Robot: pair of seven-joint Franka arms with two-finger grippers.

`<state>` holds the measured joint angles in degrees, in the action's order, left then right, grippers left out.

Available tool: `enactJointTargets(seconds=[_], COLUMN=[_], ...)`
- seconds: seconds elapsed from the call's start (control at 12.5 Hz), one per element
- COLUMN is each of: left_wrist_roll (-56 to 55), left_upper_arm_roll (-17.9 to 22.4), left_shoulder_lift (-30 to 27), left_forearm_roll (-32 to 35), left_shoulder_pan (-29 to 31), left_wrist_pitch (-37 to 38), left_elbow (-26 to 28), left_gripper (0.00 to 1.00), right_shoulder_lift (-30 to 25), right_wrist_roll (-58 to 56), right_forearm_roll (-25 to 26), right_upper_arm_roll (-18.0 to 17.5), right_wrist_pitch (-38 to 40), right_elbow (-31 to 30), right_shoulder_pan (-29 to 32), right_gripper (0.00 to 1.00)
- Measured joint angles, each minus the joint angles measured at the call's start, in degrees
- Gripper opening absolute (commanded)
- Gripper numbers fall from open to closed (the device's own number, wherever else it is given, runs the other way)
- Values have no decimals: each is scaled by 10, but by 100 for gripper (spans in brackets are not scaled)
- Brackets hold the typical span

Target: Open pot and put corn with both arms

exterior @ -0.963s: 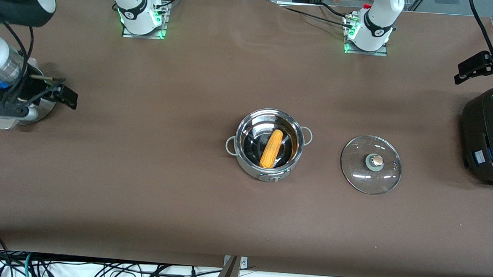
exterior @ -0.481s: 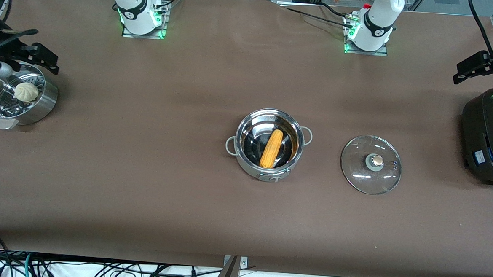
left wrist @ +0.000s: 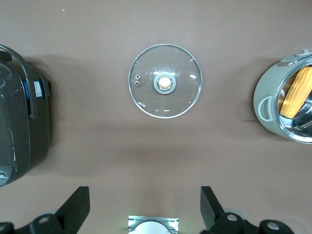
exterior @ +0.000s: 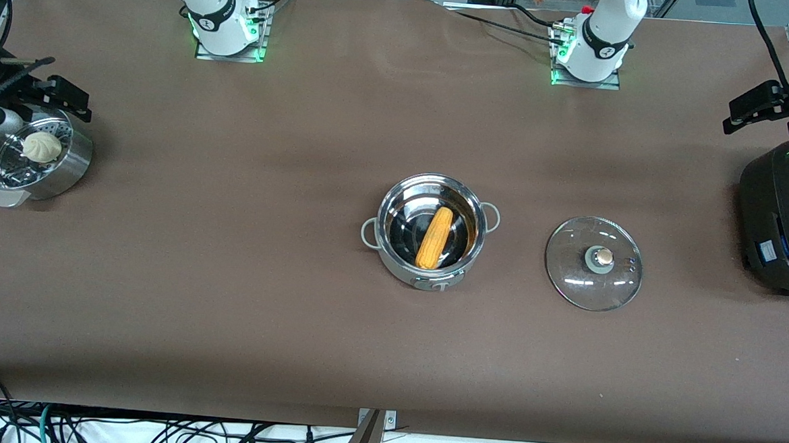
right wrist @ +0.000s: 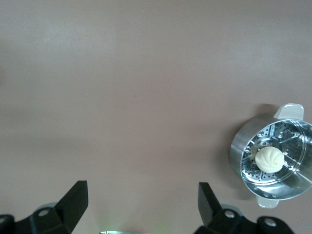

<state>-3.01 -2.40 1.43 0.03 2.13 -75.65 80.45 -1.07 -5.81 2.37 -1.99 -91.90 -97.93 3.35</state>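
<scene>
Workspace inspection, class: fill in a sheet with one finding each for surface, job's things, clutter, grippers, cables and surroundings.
Surface: brown table, no spills seen.
Job's things: corn lies in the open pot; lid rests flat on the table beside the pot, toward the left arm's end.
Clutter: steamer bowl holding a bun at the right arm's end; black cooker at the left arm's end.
Grippers: left gripper open, above the table by the cooker; right gripper open, by the steamer bowl; both empty.
Cables: cables bundled below the table's near edge.
Surroundings: metal frames and equipment beyond the table's far edge.
</scene>
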Motion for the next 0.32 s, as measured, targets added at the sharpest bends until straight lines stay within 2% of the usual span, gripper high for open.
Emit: enactJointTargets(seconds=[0.32], left_wrist_roll=[0], left_upper_arm_roll=[0], left_shoulder_lift=[0], left_forearm_roll=[0], left_shoulder_pan=[0], left_wrist_pitch=[0], left_elbow=[0], left_gripper=[100], right_shoulder_lift=[26], right_wrist_roll=[0], right_forearm_roll=[0], right_upper_arm_roll=[0], right_wrist_pitch=[-2], right_elbow=[21], right_shoulder_pan=[0], right_gripper=[100])
